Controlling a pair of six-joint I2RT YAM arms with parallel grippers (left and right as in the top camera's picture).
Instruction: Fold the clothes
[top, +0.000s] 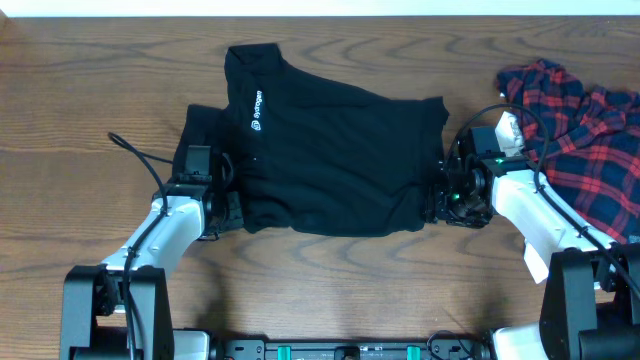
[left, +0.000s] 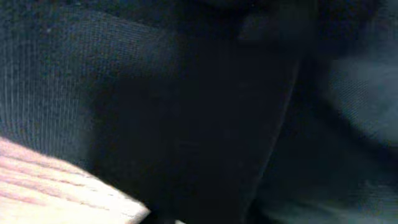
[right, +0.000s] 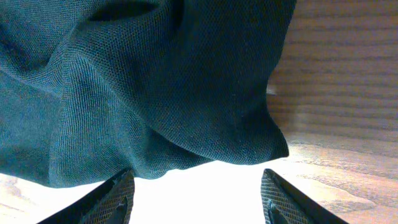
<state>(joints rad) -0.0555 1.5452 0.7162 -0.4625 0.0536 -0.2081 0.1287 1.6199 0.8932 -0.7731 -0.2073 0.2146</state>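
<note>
looking overhead: black shirt (top: 330, 160) spread on table (top: 90, 90), white chest logo (top: 256, 110) unreadable; my left pincer (top: 222, 200) buried at its left edge, grip untellable. left wrist: mostly dark cloth. right wrist: my right pincer (right: 196, 202) released, shirt just ahead.

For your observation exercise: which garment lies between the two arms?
The black shirt with the white logo; the plaid garment lies crumpled beyond the right arm.

Overhead looks straight down; wrist views (very close) share black shirt (top: 330, 150).
</note>
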